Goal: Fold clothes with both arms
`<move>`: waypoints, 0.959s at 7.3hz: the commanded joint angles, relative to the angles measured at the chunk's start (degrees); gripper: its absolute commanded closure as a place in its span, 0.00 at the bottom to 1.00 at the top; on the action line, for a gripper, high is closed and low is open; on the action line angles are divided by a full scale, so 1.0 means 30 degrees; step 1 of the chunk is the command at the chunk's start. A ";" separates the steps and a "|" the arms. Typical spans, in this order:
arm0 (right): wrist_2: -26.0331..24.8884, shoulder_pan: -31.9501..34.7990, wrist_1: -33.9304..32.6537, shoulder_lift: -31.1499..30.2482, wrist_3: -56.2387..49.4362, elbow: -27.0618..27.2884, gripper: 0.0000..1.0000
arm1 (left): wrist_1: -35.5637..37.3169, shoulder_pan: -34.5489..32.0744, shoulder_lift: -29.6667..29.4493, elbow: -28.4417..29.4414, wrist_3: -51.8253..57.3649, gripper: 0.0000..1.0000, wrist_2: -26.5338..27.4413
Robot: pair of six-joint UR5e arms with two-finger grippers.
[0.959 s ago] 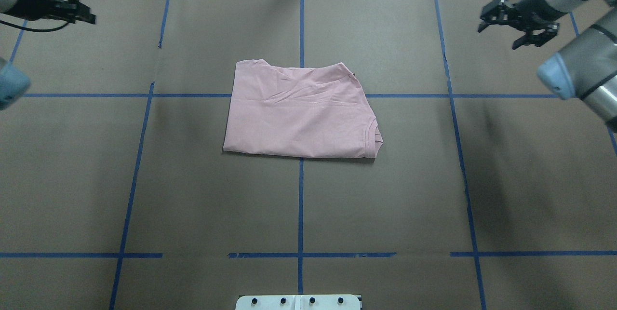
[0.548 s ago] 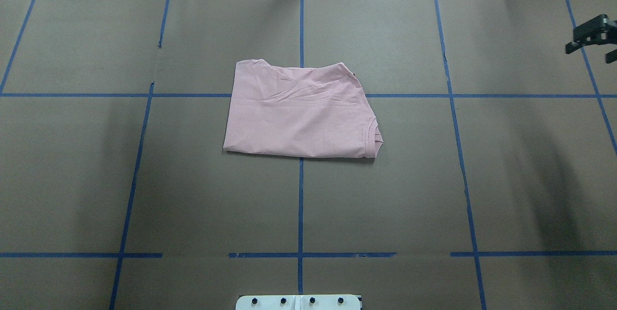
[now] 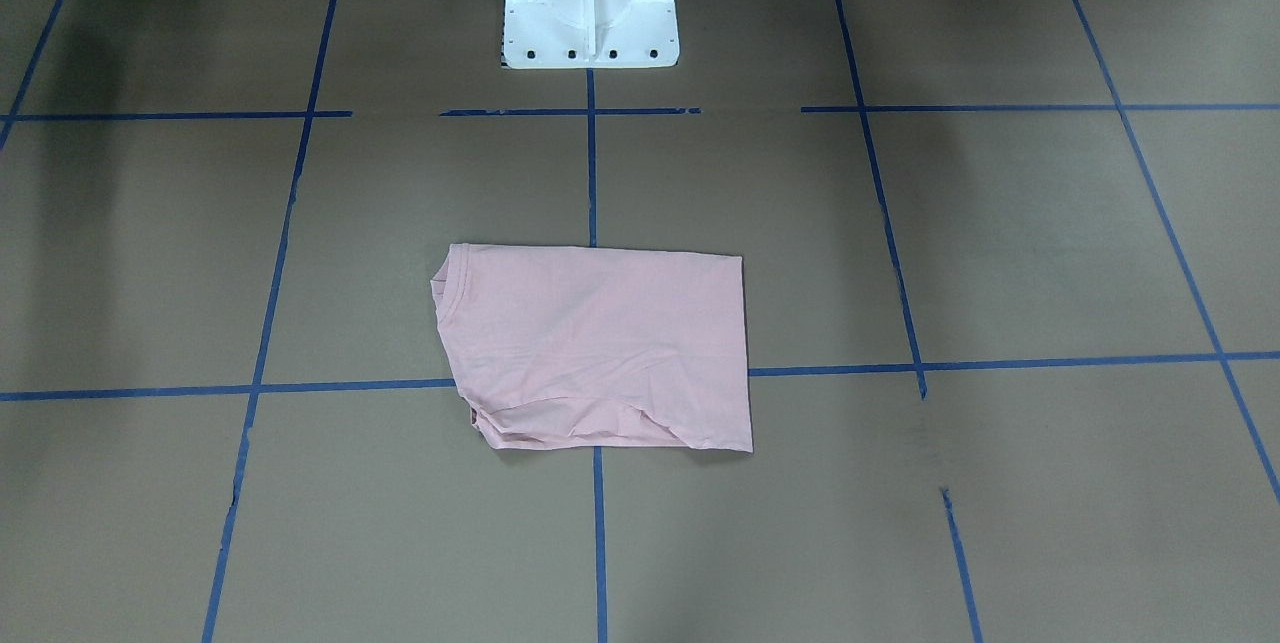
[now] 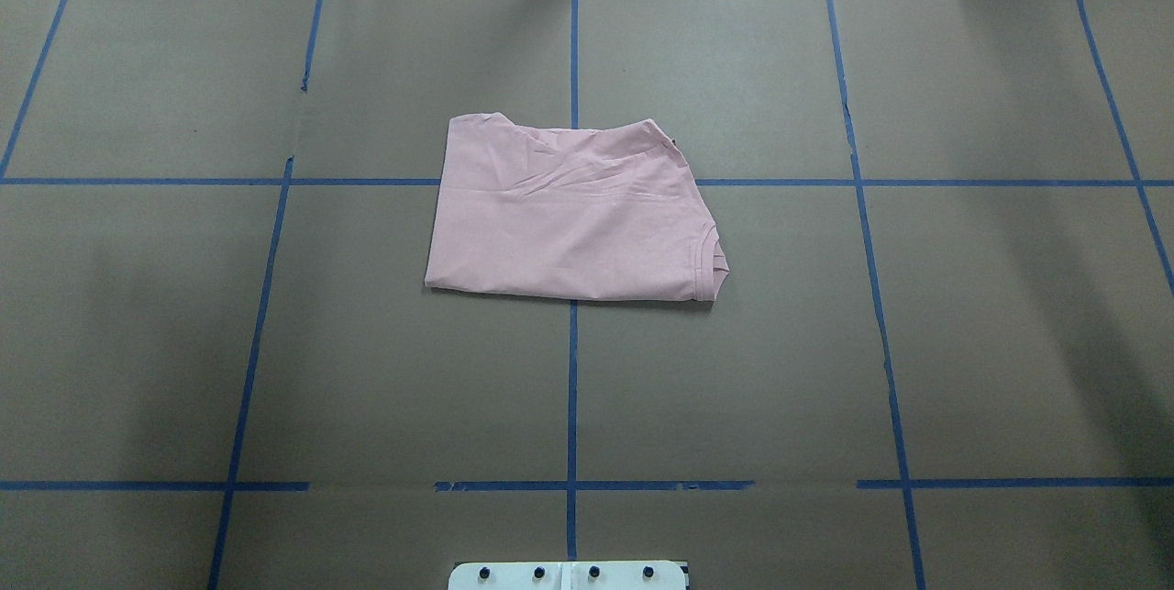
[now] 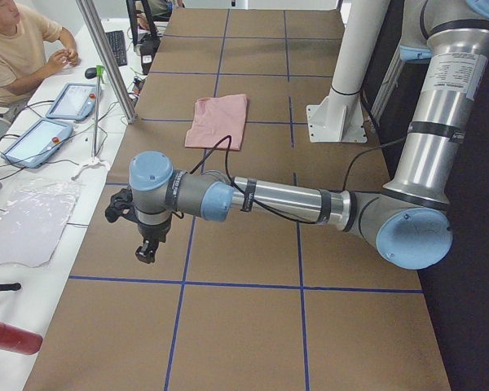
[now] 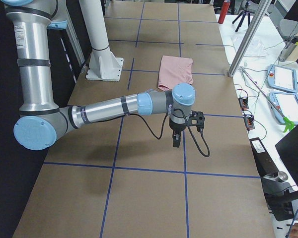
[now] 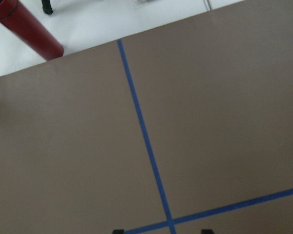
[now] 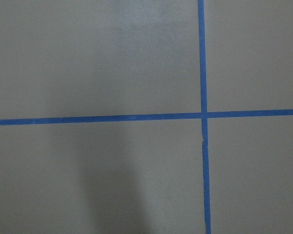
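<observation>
The pale pink T-shirt lies folded into a rough rectangle at the table's middle, collar edge toward the robot's right, and nothing touches it. Its print is hidden. It also shows in the front view and both side views. Both arms are out of the overhead and front views. My left gripper hangs over the table's left end, far from the shirt; its two tips stand partway apart and empty. My right gripper hangs over the right end; it is open.
The white pedestal base stands at the robot's side of the table. A red cylinder and a metal post stand beyond the far long edge. An operator sits there, toward the right end, with tablets. Blue tape lines grid the brown paper.
Both arms have swung outward and left the overhead view: the left gripper first, then the right one past the right edge. The shirt has not moved.
</observation>
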 commanded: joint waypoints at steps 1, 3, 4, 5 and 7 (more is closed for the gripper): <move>0.0143 0.0075 -0.0139 -0.0158 -0.0057 -0.0170 0.00 | 0.0126 -0.0225 0.2664 -0.1485 0.0102 0.00 -0.1700; 0.0203 0.0074 -0.0080 -0.0129 0.0002 -0.0259 0.00 | 0.0006 -0.0226 0.3294 -0.2460 -0.2460 0.00 -0.1529; 0.0348 0.0075 -0.0080 -0.0129 -0.0027 -0.0288 0.00 | -0.0140 -0.0196 0.3151 -0.2433 -0.2796 0.00 -0.1500; 0.0379 0.0075 -0.0109 -0.0158 -0.0028 -0.0317 0.00 | -0.0141 -0.0254 0.3353 -0.2781 -0.2712 0.00 -0.1616; 0.0379 0.0075 -0.0051 -0.0217 -0.0057 -0.0579 0.00 | -0.0170 -0.0255 0.3849 -0.2929 -0.2711 0.00 -0.1617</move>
